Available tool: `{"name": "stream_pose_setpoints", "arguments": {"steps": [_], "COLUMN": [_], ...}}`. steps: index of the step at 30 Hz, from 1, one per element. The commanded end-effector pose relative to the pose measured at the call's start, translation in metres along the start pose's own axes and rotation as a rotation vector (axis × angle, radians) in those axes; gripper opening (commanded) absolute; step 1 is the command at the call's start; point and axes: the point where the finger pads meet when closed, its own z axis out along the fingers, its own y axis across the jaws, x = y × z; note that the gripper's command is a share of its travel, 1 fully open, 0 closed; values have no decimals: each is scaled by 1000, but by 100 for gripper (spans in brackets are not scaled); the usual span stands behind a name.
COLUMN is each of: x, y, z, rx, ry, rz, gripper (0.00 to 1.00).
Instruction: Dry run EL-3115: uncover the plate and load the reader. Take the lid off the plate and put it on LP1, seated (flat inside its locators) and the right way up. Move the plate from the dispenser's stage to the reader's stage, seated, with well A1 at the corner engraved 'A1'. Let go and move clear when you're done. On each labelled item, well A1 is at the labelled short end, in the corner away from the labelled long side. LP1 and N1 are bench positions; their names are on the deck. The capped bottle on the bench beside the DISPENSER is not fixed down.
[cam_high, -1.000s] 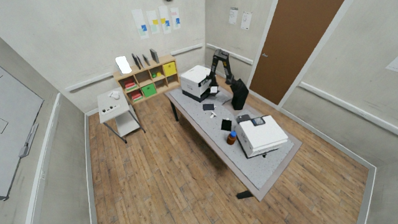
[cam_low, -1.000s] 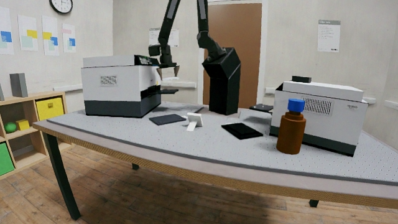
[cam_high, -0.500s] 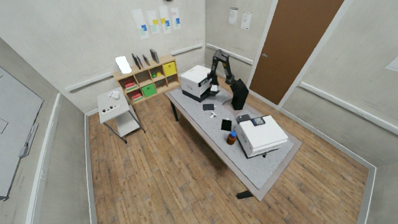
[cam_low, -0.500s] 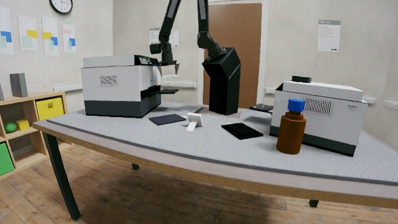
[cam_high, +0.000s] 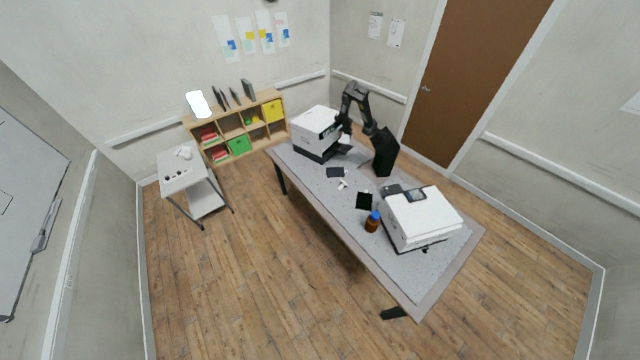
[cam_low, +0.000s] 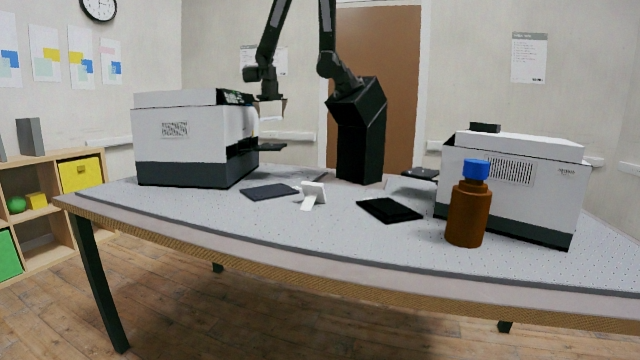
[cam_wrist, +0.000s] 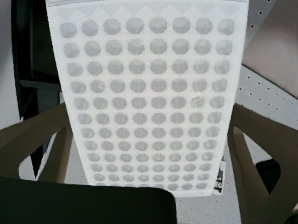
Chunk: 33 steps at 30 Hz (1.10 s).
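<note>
My gripper (cam_low: 270, 111) hangs above the dark stage (cam_low: 267, 144) that sticks out of the left white instrument (cam_low: 192, 142). It is shut on the white well plate (cam_wrist: 143, 92), which fills the wrist view between the two tan fingers. The plate also shows in the exterior view (cam_low: 270, 109) and the top view (cam_high: 344, 137), held clear of the stage. A small black-and-white label (cam_wrist: 218, 180) shows beyond the plate's right long side, near the bottom. A small white piece (cam_low: 312, 193) stands tilted on the bench between two dark pads (cam_low: 268, 191) (cam_low: 389, 210). I cannot tell whether it is the lid.
The right white instrument (cam_low: 513, 185) has its own dark stage (cam_low: 420, 173), which looks bare. A brown bottle with a blue cap (cam_low: 469, 204) stands in front of that instrument. The arm's black base (cam_low: 357, 132) rises at the back of the bench.
</note>
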Motion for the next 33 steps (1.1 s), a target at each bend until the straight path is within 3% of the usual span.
{"name": "stream_pose_setpoints", "arguments": {"steps": [1, 8, 19, 33], "x": [-1, -9, -4, 0], "y": [10, 6, 2, 2], "z": [-5, -15, 0, 0], "rx": [-32, -33, -32, -47], "ry": [-15, -8, -5, -5], "rz": [57, 117, 114, 128], "gripper": [86, 86, 86, 86]}}
